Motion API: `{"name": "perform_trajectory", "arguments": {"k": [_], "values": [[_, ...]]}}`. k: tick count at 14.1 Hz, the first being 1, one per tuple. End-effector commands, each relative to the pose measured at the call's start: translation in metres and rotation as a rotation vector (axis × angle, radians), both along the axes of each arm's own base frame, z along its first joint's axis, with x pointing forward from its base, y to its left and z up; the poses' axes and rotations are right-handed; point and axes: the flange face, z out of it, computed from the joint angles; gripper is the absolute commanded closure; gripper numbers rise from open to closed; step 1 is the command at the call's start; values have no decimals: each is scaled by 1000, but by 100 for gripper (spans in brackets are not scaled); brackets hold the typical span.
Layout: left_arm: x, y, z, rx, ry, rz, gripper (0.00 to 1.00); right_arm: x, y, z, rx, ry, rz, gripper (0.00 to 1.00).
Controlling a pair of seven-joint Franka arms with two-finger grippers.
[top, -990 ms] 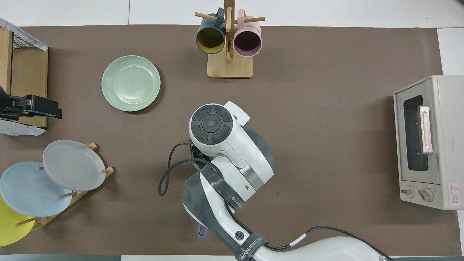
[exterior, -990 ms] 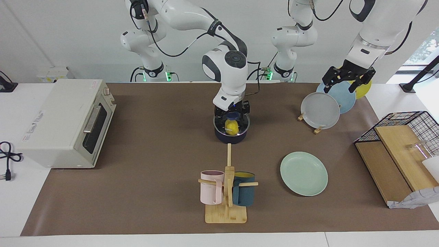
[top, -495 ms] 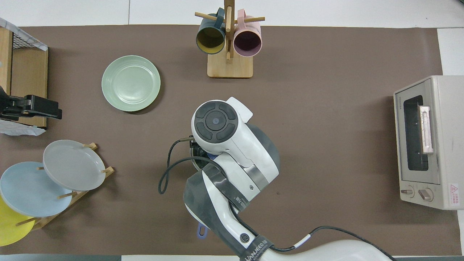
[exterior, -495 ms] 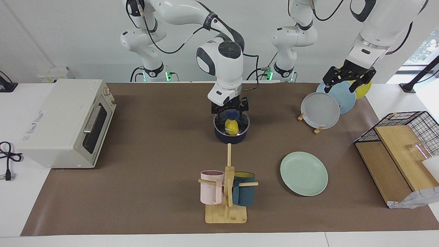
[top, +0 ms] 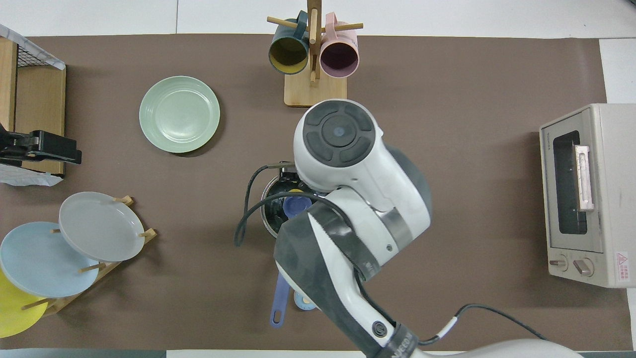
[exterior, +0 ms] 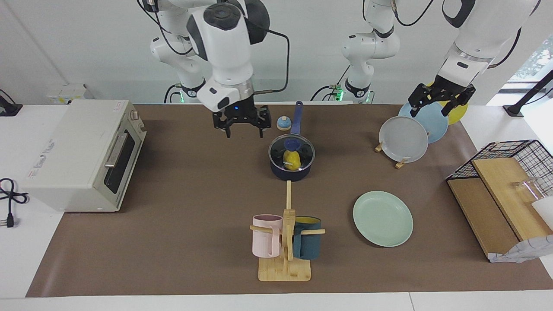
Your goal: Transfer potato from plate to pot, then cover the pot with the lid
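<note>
Facing view: you find the right end effector (exterior: 243, 126) raised with its fingers spread and nothing between them, over bare table (exterior: 181, 190) toward the right arm's end from the pot (exterior: 291, 163). The lid (exterior: 291, 151) sits on the pot rim, blue knob on top, and the potato (exterior: 292, 160) shows yellow through the glass inside; the plate (exterior: 382, 218) lies bare, farther from the robots. The pot handle runs toward the robots, a small bell (exterior: 283, 123) just beside it. The left end effector (exterior: 440, 102) waits, fingers apart and holding nothing, above the upright plates (exterior: 414, 129). Overhead view: the right arm hides most of the pot (top: 271, 219) (only a rim arc, the lid (top: 296, 205) knob and much of the handle show), so judge clearance from the facing view. Both steps look done; your right arm is the nearer, the pot lying sideways from its end effector and below it.
</note>
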Motion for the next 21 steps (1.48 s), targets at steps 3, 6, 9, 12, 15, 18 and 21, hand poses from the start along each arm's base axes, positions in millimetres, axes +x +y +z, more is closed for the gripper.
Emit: {"name": "perform_trajectory", "arguments": {"k": [3,6,9,12,15,18,21], "values": [[-18,3,21,17,-26,-2,0,-10,-94,25,-124,53,92,0],[-32,4,42,17,-65,0,0,-9,-146,25,-117,106,125,0],[-46,4,61,16,-102,2,0,-14,-154,29,-125,122,109,0],[-50,-1,44,17,-122,-21,0,-41,-167,23,-136,144,98,0],[-48,1,27,21,-58,-32,0,-39,-184,22,-122,90,71,0],[-39,1,14,12,-27,-28,0,-31,-192,17,-114,93,55,0],[-42,1,13,-16,-4,-24,0,-27,-219,30,-93,73,4,0]]}}
